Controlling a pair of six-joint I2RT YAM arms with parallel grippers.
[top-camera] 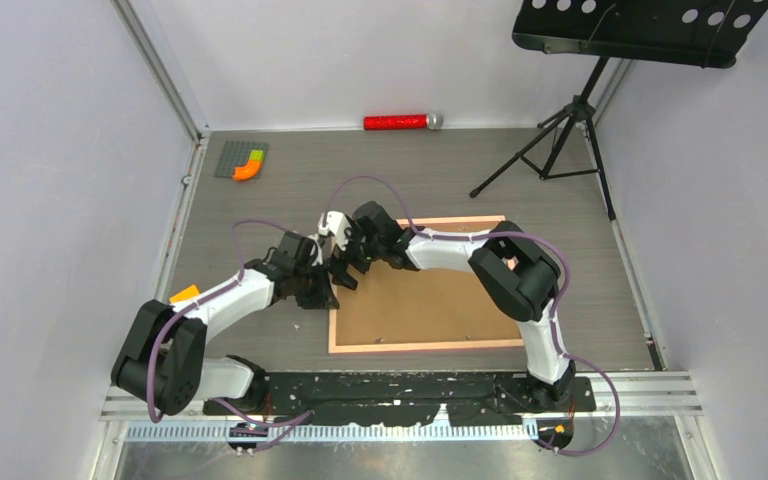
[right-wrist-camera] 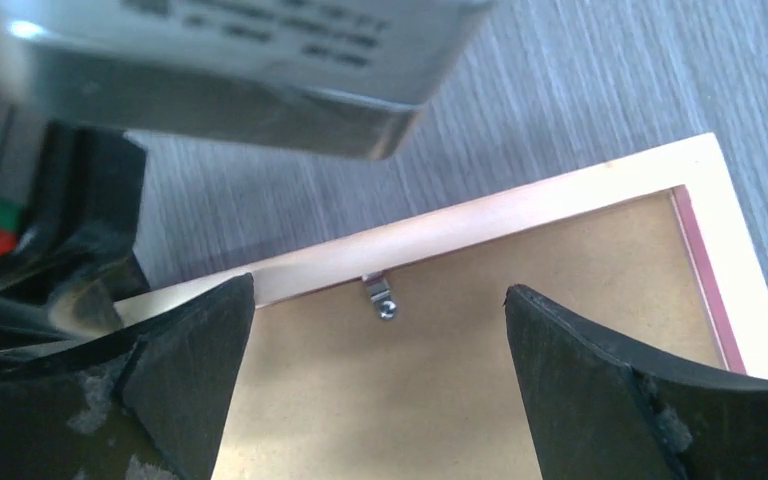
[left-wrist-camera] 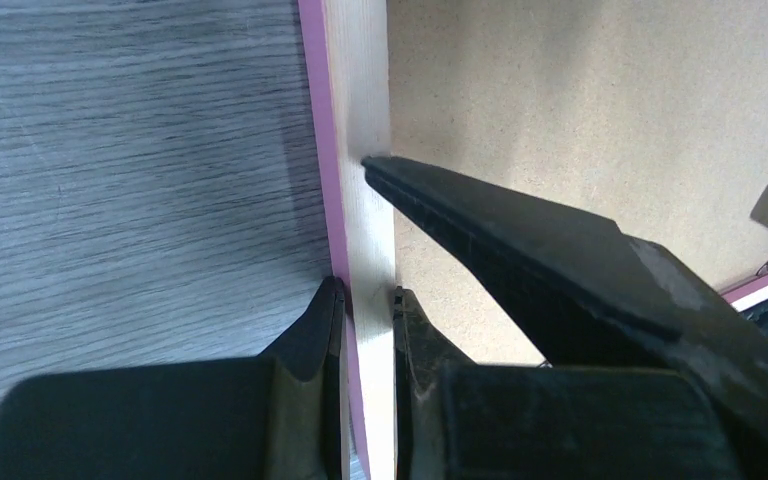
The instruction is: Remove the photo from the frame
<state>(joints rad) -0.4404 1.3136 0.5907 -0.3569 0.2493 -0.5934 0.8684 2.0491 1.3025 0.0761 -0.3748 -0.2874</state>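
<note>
The pink frame (top-camera: 420,346) lies face down on the table, with the brown backing board (top-camera: 430,305) filling it. The photo is hidden under the board. My left gripper (top-camera: 332,290) is at the frame's left side. In the left wrist view it (left-wrist-camera: 368,295) is shut on the pale rim (left-wrist-camera: 360,150). My right gripper (top-camera: 350,262) hovers open and empty over the board's top left part. In the right wrist view it (right-wrist-camera: 377,286) spans a small metal clip (right-wrist-camera: 380,297) that sits on the rim (right-wrist-camera: 520,205) over the board (right-wrist-camera: 480,330). One right finger (left-wrist-camera: 520,230) shows in the left wrist view.
A music stand (top-camera: 560,140) rises at the back right, its tripod feet near the frame's far corner. A red tube with a silver cap (top-camera: 400,122) lies by the back wall. A grey baseplate with orange and green bricks (top-camera: 241,160) is at the back left.
</note>
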